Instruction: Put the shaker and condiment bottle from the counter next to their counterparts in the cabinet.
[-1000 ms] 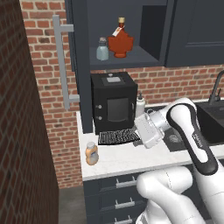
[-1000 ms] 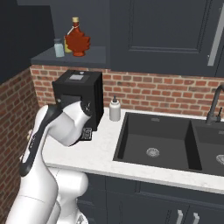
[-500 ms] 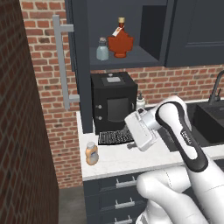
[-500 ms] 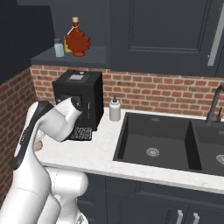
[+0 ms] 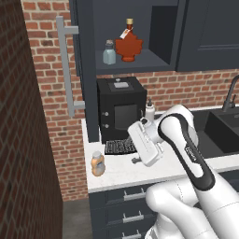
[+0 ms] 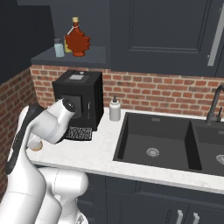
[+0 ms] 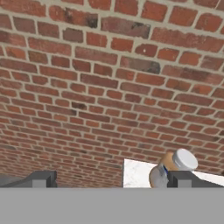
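The orange-tan condiment bottle (image 5: pixel 97 163) with a pale cap stands upright at the left end of the white counter (image 5: pixel 130 172), by the brick side wall. My gripper (image 5: pixel 134 144) hangs open a little to the bottle's right, above the counter and turned toward the wall. In the hand view the bottle (image 7: pixel 175 168) shows just inside the right fingertip (image 7: pixel 183 179), and nothing is held. In the open cabinet (image 5: pixel 140 61) the blue-grey shaker (image 5: pixel 109 52) stands left of the red maple-leaf bottle (image 5: pixel 128 44). A yellow-green shaker (image 6: pixel 66 44) peeks out between them. My arm hides most of the condiment bottle (image 6: pixel 36 147) in the right base view.
A black coffee machine (image 5: pixel 121 109) stands at the back of the counter with a grille tray (image 5: pixel 119 147) in front. A white pump bottle (image 6: pixel 114 109) stands beside a dark sink (image 6: pixel 153 140). The open cabinet door's bar handle (image 5: pixel 65 70) hangs at the left. A brick wall (image 5: pixel 28 116) closes the left side.
My arm has swung left and the hand has turned toward the brick side wall and the condiment bottle. The gripper has stayed open. The bottles and shakers have not moved.
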